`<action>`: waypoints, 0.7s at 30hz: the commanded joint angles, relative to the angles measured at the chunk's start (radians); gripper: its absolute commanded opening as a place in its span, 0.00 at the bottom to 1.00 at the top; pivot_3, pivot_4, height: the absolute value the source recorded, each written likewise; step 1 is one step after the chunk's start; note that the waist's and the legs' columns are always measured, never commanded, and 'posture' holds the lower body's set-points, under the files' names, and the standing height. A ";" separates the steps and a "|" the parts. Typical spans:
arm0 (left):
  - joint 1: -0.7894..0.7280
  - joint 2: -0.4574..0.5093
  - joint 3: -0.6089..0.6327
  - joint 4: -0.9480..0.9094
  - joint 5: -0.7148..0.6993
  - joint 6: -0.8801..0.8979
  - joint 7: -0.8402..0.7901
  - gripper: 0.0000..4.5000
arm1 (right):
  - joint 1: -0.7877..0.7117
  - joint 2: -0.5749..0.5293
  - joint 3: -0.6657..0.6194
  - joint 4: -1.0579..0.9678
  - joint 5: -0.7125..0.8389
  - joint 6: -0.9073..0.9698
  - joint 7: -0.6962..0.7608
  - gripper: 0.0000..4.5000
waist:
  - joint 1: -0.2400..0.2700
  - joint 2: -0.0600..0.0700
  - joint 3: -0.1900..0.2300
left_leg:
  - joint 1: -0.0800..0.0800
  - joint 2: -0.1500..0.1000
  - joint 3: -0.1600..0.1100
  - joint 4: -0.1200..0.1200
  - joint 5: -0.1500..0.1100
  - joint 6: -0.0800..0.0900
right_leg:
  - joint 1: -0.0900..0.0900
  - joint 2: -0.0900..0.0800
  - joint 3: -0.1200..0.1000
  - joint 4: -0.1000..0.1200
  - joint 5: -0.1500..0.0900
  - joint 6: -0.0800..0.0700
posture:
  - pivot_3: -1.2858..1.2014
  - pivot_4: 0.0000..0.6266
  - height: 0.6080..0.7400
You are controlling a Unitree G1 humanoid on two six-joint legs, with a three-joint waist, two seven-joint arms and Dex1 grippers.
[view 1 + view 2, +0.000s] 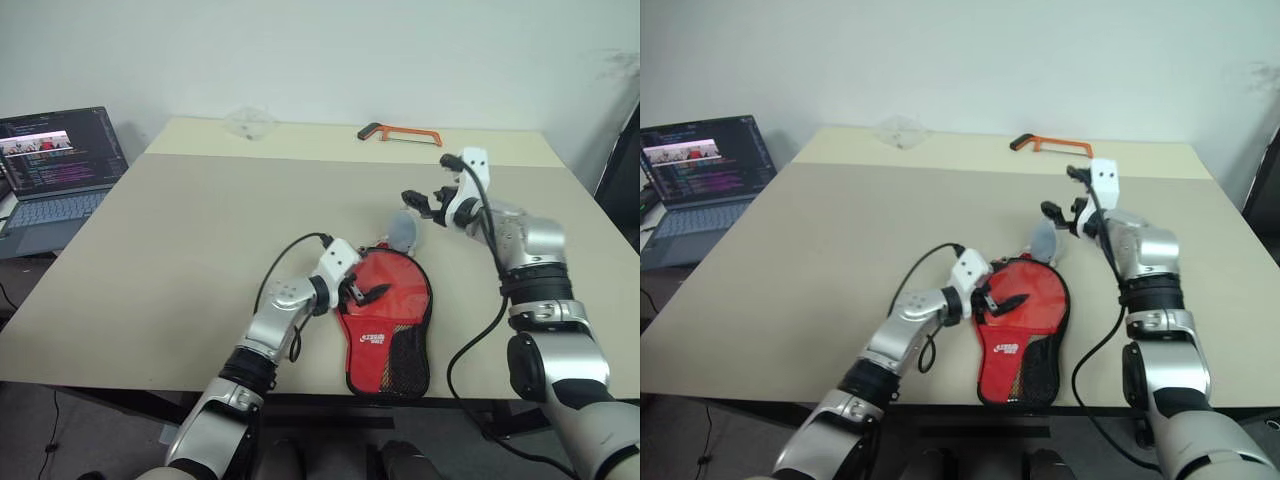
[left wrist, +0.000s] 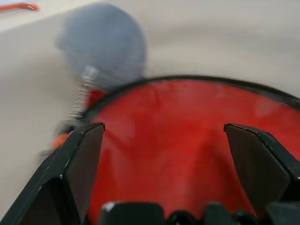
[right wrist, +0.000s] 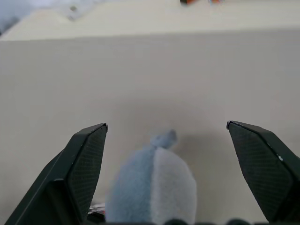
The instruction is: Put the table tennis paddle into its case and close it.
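The case [image 1: 385, 330] lies flat near the table's front edge, red with black edging, its white logo and black mesh pocket at the near end. My left gripper [image 1: 365, 293] hovers open just over the case's round upper part, and the left wrist view has the red surface [image 2: 164, 150] between its fingers. A grey oval pendant [image 1: 403, 232] on a chain lies just beyond the case's far rim. Higher up and farther back, my right gripper [image 1: 430, 185] stands open and empty, with the pendant [image 3: 152, 187] below it. The table tennis paddle is hidden.
An open laptop [image 1: 55, 165] stands off the table's left side. An orange hacksaw [image 1: 400, 132] and a clear plastic piece [image 1: 250, 122] lie at the table's far edge. Black cables trail from both wrists.
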 commanded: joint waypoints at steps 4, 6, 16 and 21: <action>0.011 -0.027 -0.040 0.039 0.056 0.012 0.013 0.99 | -0.119 0.019 -0.057 0.169 -0.001 -0.097 -0.017 1.00 | -0.002 0.003 -0.001 | 0.001 0.000 0.000 0.000 0.000 0.000 | 0.000 0.000 0.000 0.000 0.000 0.000 | 0.52 0.24 1.00; 0.014 -0.026 -0.054 0.037 0.076 0.046 0.014 0.99 | -0.133 0.031 -0.051 0.204 -0.010 -0.099 -0.019 1.00 | -0.002 0.003 -0.002 | 0.001 0.000 -0.001 0.000 0.000 0.000 | 0.001 0.000 0.000 0.001 0.000 0.001 | 0.52 0.24 1.00; -0.022 -0.045 -0.052 0.001 0.041 0.367 -0.031 0.99 | -0.122 0.081 -0.014 0.236 -0.036 -0.059 -0.005 1.00 | 0.000 0.004 -0.002 | 0.003 -0.001 -0.001 0.001 0.000 0.000 | 0.003 0.000 -0.001 0.000 0.001 0.001 | 0.52 0.24 1.00; -0.038 -0.050 -0.047 -0.038 0.003 0.500 -0.061 0.99 | -0.118 0.095 -0.047 0.238 -0.024 -0.055 -0.042 1.00 | -0.002 0.004 -0.003 | 0.003 -0.001 -0.002 0.001 0.000 0.000 | 0.003 0.000 -0.001 0.001 0.001 0.001 | 0.52 0.24 1.00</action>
